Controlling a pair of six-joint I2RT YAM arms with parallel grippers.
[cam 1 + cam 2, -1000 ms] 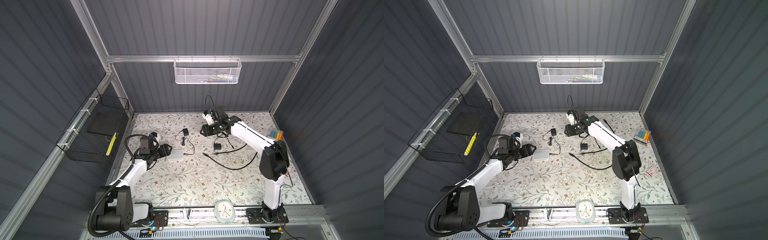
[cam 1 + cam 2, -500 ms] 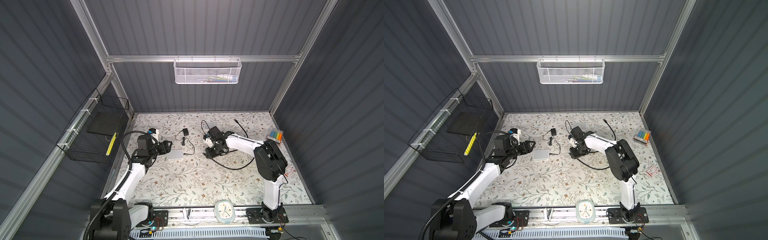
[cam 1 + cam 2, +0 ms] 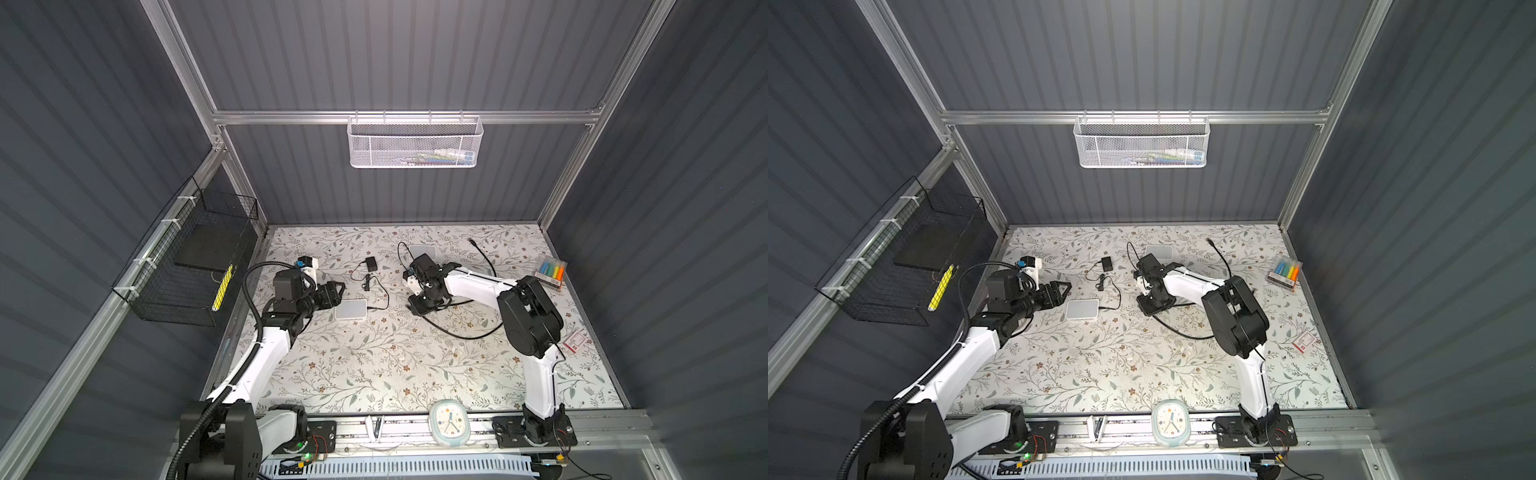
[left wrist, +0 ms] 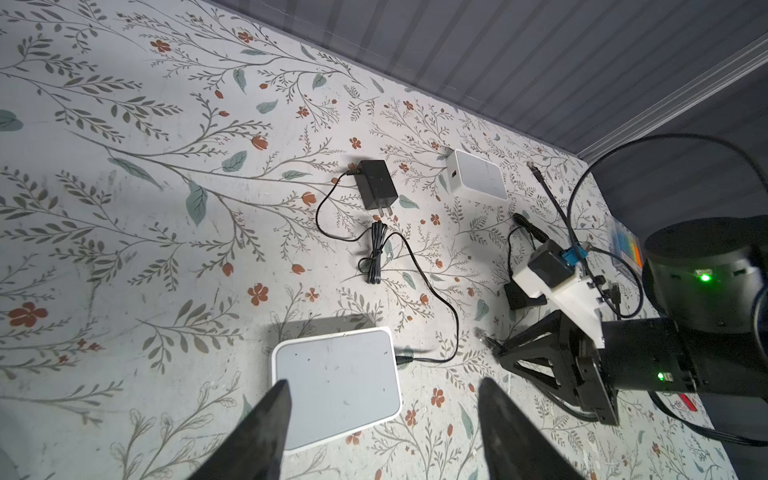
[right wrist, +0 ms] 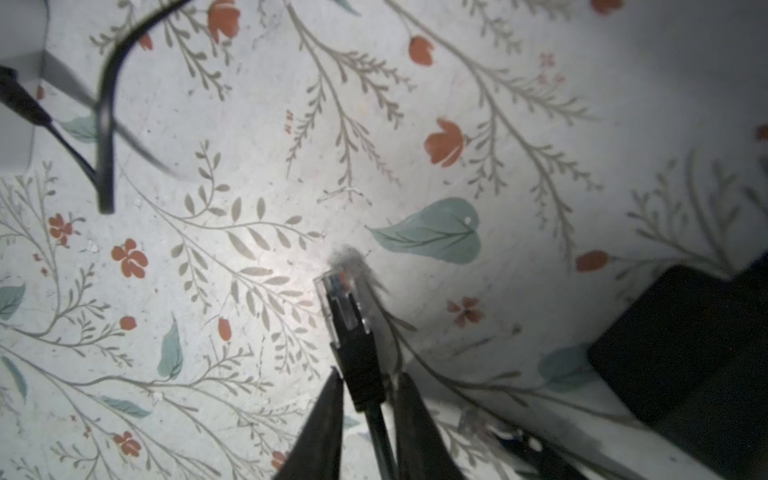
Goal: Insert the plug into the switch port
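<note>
left tool released, fingers wide, hovering over the near edge of the white switch; switch lies flat on the desk, top face blank, no logo legible; thin lead from the black power adapter is plugged into its side; right tool is down at the desk right of the switch, fingers narrowed on either side of the black boot of the plug; can't tell if they actually pinch it; plug is clear-tipped, low over the desk, apart from the switch, tip aimed roughly its way; second white box sits near the back wall; print on the red-and-white card and marker pack too small to read
</note>
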